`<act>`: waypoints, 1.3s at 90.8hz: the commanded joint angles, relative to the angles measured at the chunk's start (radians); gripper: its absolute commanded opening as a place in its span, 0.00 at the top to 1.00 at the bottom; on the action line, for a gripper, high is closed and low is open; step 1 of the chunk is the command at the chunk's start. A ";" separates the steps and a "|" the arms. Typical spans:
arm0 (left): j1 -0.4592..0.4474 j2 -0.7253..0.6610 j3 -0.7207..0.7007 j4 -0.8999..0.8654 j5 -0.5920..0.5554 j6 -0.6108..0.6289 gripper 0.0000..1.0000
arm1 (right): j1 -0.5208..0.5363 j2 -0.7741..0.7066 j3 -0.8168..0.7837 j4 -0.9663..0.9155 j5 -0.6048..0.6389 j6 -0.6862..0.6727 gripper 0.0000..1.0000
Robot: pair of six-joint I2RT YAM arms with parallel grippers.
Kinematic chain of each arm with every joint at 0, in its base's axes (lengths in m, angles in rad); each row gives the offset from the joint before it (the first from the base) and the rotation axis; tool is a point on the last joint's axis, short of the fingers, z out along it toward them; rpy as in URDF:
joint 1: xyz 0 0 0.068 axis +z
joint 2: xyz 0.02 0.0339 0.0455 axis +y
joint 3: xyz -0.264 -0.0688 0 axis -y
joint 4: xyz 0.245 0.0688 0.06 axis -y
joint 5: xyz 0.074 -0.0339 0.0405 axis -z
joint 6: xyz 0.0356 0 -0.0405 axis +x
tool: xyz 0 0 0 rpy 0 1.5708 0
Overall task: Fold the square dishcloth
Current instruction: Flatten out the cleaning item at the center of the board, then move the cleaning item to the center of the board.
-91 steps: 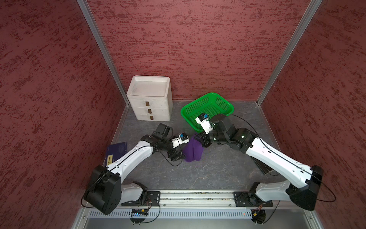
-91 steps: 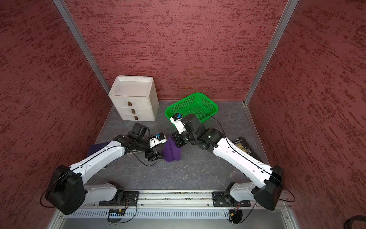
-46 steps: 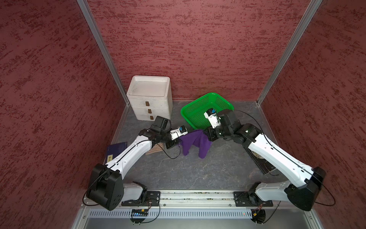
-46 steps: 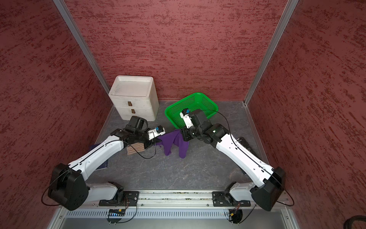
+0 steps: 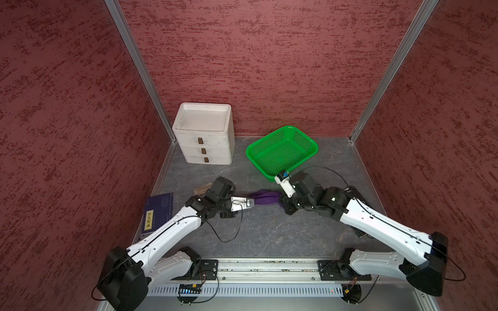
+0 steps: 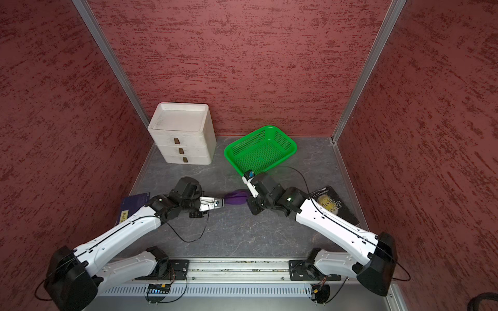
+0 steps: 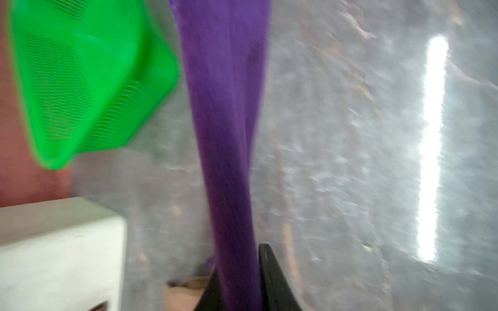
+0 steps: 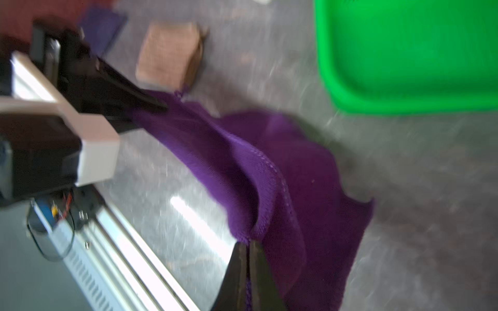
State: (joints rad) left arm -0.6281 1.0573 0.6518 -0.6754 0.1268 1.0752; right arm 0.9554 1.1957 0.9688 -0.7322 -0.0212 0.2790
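The purple dishcloth [image 5: 262, 200] [image 6: 237, 200] is pulled into a narrow bunched band at mid-table, stretched between my two grippers. My left gripper [image 5: 252, 202] [image 6: 222, 202] is at its left end. In the left wrist view its black jaws [image 7: 238, 282] are shut on the gathered dishcloth [image 7: 226, 107]. My right gripper [image 8: 248, 258] is shut on a folded hem of the dishcloth [image 8: 269, 161], which sags towards the table behind it. In both top views the right fingertips are hidden under the wrist.
A green mesh basket [image 5: 310, 142] stands just behind the right wrist, and a white drawer unit [image 5: 204, 140] at the back left. A brown folded cloth [image 5: 200, 189] lies behind the left wrist. A blue book [image 5: 159, 210] lies left and a dark book [image 6: 331, 204] right.
The dishcloth went from a low bunch, to lifted and spread near the basket, to a tight narrow band now. My right gripper has come down and forward with it.
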 commanded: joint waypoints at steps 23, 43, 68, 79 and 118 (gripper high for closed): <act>-0.052 -0.087 0.068 -0.430 0.034 -0.063 0.24 | 0.195 -0.102 -0.206 0.123 -0.120 0.244 0.32; 0.010 0.060 0.147 -0.098 0.040 -0.090 0.33 | -0.046 -0.074 -0.228 0.131 -0.016 0.348 0.35; -0.057 0.467 0.274 0.222 0.012 -0.192 0.40 | -0.138 0.049 -0.335 0.213 0.087 0.470 0.57; -0.083 0.584 0.324 0.287 -0.011 -0.195 0.41 | -0.162 0.122 -0.346 0.262 0.097 0.462 0.62; 0.062 0.735 0.298 0.350 -0.229 -0.055 0.40 | -0.230 0.434 -0.139 0.446 -0.016 0.273 0.58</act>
State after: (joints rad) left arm -0.6479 1.7802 1.0103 -0.3141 -0.0006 0.9432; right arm 0.7403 1.5627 0.7719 -0.3538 0.0181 0.6430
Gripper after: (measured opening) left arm 0.596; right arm 0.400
